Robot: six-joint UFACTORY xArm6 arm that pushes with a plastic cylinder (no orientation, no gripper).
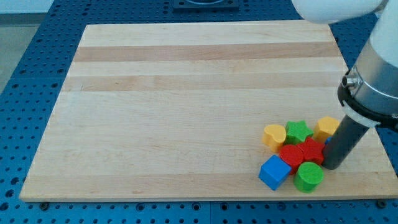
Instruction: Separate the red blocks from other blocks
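Observation:
Several blocks are bunched at the board's lower right. Two red blocks sit in the middle: a round one (290, 154) and a star-like one (311, 150), touching each other. A yellow heart (273, 135) lies to their upper left, a green star (299, 131) above them, a yellow block (326, 127) to the upper right, a blue cube (275, 172) at lower left and a green cylinder (308, 177) below. My tip (333, 165) rests on the board right against the red star's right side, just above and right of the green cylinder.
The wooden board (186, 93) lies on a blue perforated table (31, 74). The arm's white and grey body (373, 81) hangs over the board's right edge. The cluster sits close to the board's bottom edge.

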